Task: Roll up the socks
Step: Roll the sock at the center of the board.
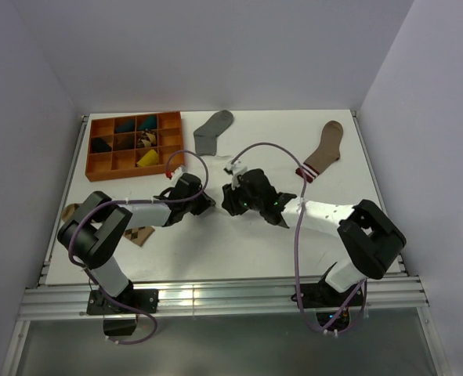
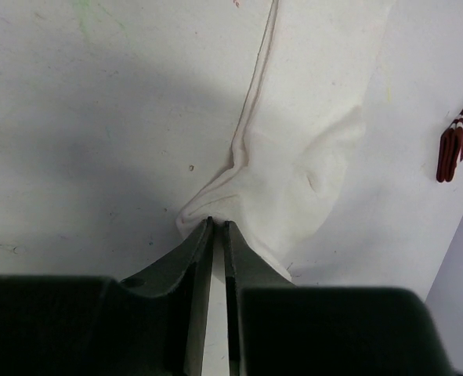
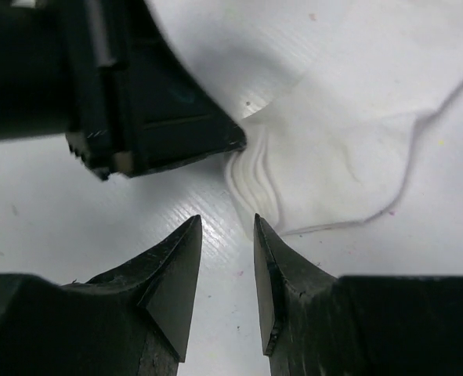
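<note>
I'm seeing left pincer (image 2: 217, 227) pinching bunched end of white sock (image 2: 309, 141), lying at middle of desk (image 2: 74, 117). My right pincer (image 3: 226, 221) hovering just beside that end, jaws standing apart. Grey sock (image 1: 214, 129) lying far.

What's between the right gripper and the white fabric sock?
Nothing visible: only bare table lies between the open right gripper and the bunched edge of the white fabric sock, pinched there by the left gripper.
</note>
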